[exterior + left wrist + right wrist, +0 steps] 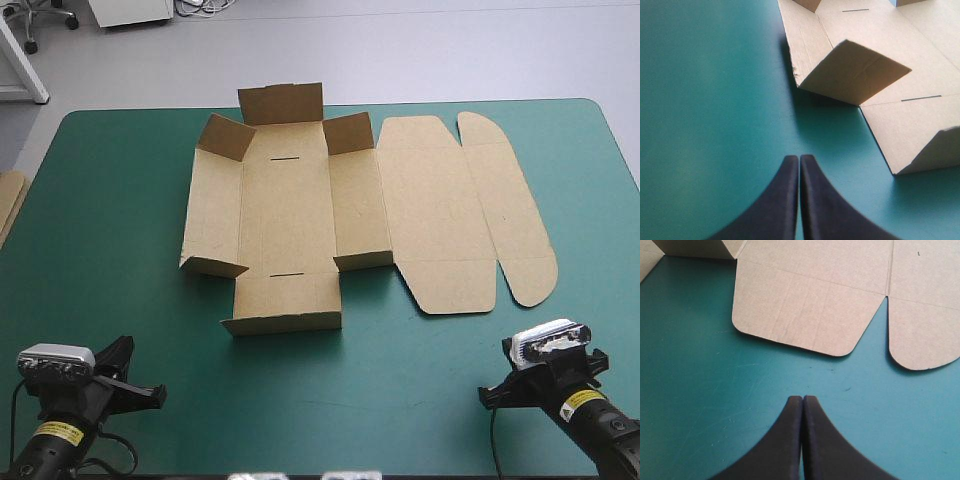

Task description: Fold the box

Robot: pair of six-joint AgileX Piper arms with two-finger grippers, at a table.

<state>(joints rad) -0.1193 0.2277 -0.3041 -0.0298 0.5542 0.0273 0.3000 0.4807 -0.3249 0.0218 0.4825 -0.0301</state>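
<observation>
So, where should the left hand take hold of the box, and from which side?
Probably the box's raised near-left corner flap, from the near-left. It stands off the teal-green cover, so the left hand could straddle its edge; flat panels lie flush.

Here's the wide table with its teal-green cover (pixel 110 250), corners rounded. Spread across the far middle of it lies the box (pixel 290 220), a cut sheet of brown board. On its left part, small flaps and end walls stand raised. Its right panels, with rounded ends, lie flat on the cover. At the table's left edge there's a sliver of more brown board (pixel 8 200), possibly resting on the cover, hard to say.
</observation>
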